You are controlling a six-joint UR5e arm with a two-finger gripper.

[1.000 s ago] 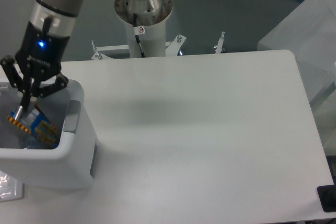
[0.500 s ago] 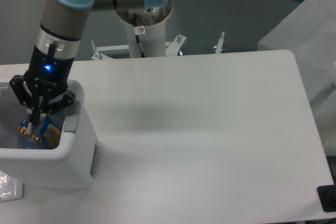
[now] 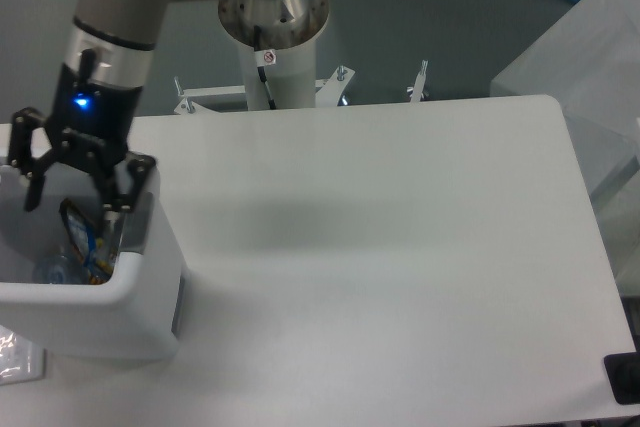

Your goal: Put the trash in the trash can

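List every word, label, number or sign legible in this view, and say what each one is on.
No text can be read.
Round red prohibition sticker on the robot's base column: a sign only, its symbol too small to make out.
Snack wrapper in the trash can: print too blurred to read.

You're looking at a white table (image 3: 400, 247) with rounded corners under soft, even light, a grey floor (image 3: 450, 7) beyond its far edge, and a pale translucent box (image 3: 590, 77) standing off to the right.
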